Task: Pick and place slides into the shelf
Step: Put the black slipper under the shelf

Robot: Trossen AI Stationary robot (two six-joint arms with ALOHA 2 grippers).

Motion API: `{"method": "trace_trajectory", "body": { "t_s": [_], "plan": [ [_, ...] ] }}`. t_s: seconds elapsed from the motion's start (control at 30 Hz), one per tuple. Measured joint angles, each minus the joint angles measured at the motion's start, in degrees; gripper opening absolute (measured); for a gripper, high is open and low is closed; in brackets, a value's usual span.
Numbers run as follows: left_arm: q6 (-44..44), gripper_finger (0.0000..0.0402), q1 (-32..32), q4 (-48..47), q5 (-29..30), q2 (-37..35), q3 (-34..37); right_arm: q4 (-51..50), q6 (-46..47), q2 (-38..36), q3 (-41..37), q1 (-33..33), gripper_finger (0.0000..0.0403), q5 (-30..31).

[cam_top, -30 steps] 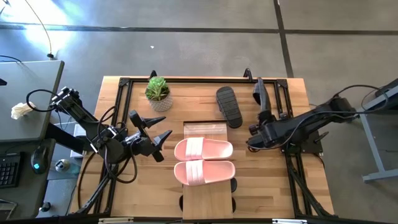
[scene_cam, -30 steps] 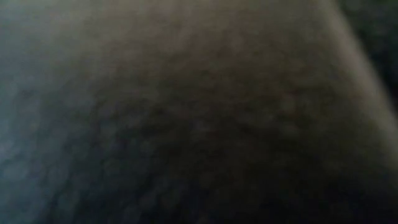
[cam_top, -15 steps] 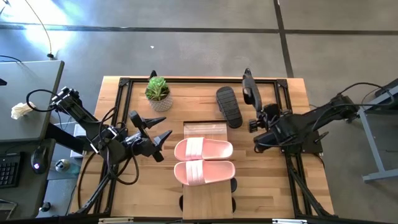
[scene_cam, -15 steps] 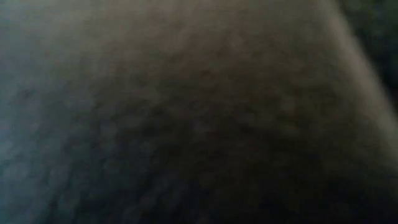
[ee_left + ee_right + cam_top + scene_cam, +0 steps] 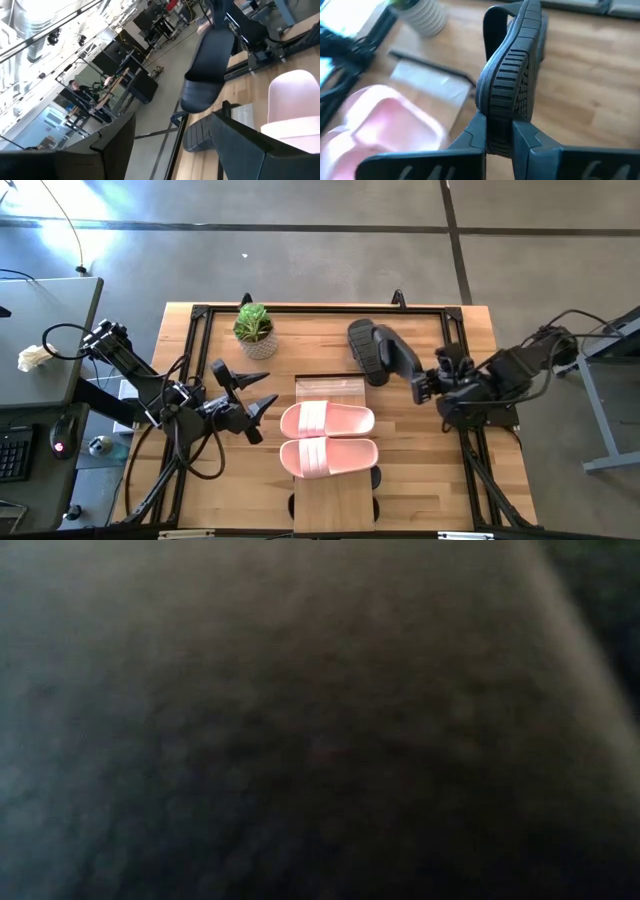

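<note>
Right gripper (image 5: 418,388) is clamped on a black slide (image 5: 398,352), held in the air above the table (image 5: 470,480). In the right wrist view the two fingers (image 5: 475,132) pinch the slide (image 5: 512,80) by one end, sole edge-on, ribbed tread facing the camera, strap (image 5: 495,25) at the far end. From above, its long axis runs diagonally from the gripper toward the far left, and its free end overlaps a second black slide (image 5: 364,348) lying flat on the table with its length running roughly front to back.

The shelf (image 5: 335,500) sits mid-table at the near edge, its plank running front to back. Two pink slides (image 5: 328,420) lie crosswise on it, side by side and touching, the nearer one (image 5: 330,457) overhanging both long edges. A bare stretch of plank (image 5: 332,389) lies beyond them, another in front. Dark shapes (image 5: 375,477) peek out under the plank's edges; I cannot tell what they are.

Left gripper (image 5: 258,400) hovers just left of the shelf, fingers spread apart, holding nothing. A potted plant (image 5: 254,328) stands at the far left of the table, well clear of both arms.

Table is butcher-block wood with a black frame rail (image 5: 320,309) round it. Low view is blocked: dark blur only. Left wrist view shows a workshop with desks and a person (image 5: 80,92) beyond.
</note>
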State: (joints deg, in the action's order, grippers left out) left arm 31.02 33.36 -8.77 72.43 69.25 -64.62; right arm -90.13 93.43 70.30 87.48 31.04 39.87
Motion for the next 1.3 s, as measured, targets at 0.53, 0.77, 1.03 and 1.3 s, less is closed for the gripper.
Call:
{"method": "trace_trajectory", "body": {
  "t_s": [0.53,0.77,1.03,1.3],
  "plan": [
    [-2.91,0.0243,0.0,-2.13,-2.46,0.0,0.0,0.09,9.13,-0.22,9.23,9.0,0.0015,-22.89],
    [-2.95,0.0243,0.0,-2.08,-2.8,0.0,0.0,0.09,16.53,-0.24,9.21,12.53,0.0015,-36.19],
    [-2.88,0.0243,0.0,-2.11,-3.04,0.0,0.0,0.07,24.98,-0.24,9.2,14.9,0.0015,-37.45],
    [-2.88,0.0243,0.0,-2.12,-3.04,0.0,0.0,9.02,30.02,-3.61,-1.43,14.89,0.0009,-36.87]
  ]
}}
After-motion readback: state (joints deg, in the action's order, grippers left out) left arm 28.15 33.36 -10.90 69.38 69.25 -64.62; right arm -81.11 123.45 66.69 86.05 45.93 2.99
